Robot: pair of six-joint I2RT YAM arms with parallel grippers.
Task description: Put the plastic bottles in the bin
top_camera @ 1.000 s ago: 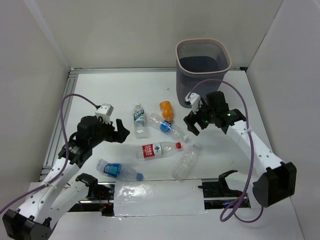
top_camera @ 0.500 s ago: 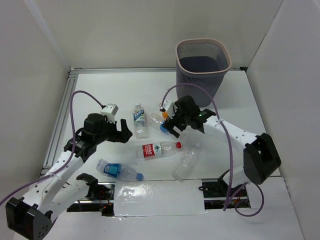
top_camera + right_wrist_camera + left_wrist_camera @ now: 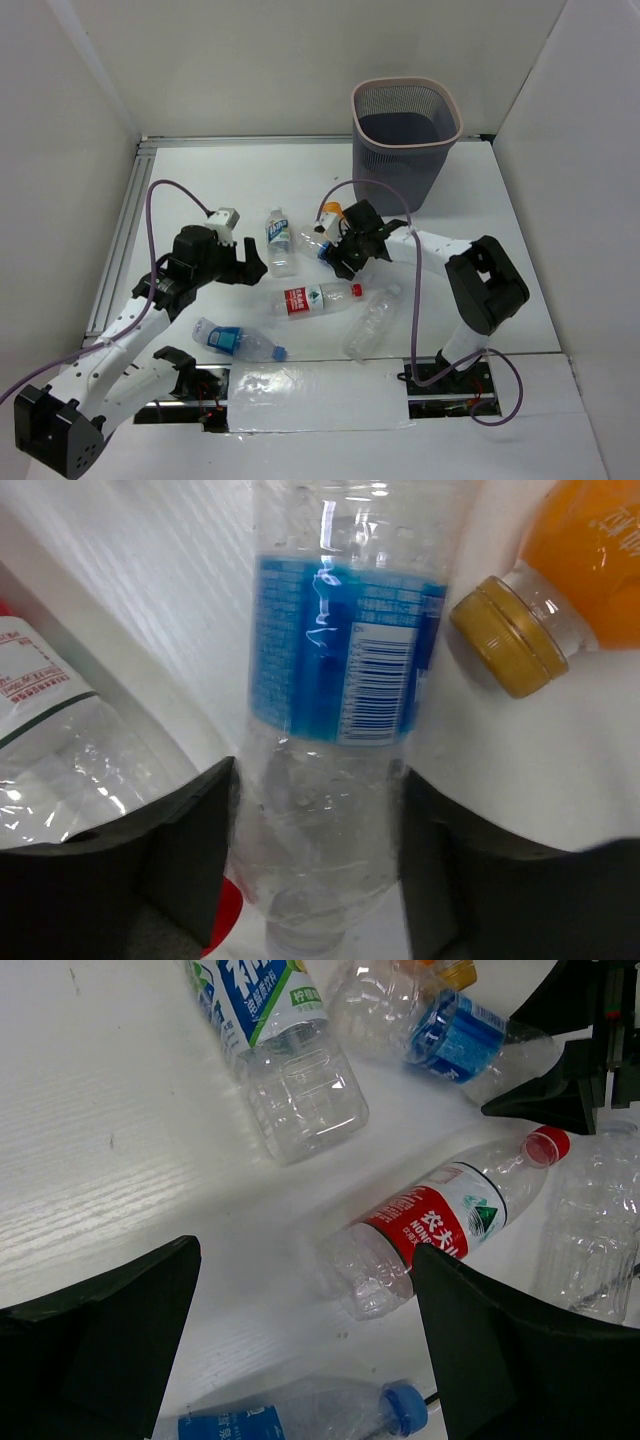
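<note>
The right arm is stretching low and leftward, the right gripper [image 3: 318, 880] spread around the blue-label bottle [image 3: 335, 670] lying on the table [image 3: 200, 180] beside the orange bottle [image 3: 590, 560]. The left arm is hovering bent, the left gripper [image 3: 305, 1260] spread above bare table left of the red-label bottle [image 3: 440, 1225]. Since 1 second ago the right gripper has swung down here from beside the bin [image 3: 395, 165], which is standing at the back, just right of centre.

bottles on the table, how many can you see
6: blue-and-green-labelled bottle at left, orange bottle nearest the bin, blue-labelled bottle between the fingers of the right gripper, red-capped bottle mid-table, crumpled bottle beside it, blue-capped bottle nearest. The bin may hide more.
</note>
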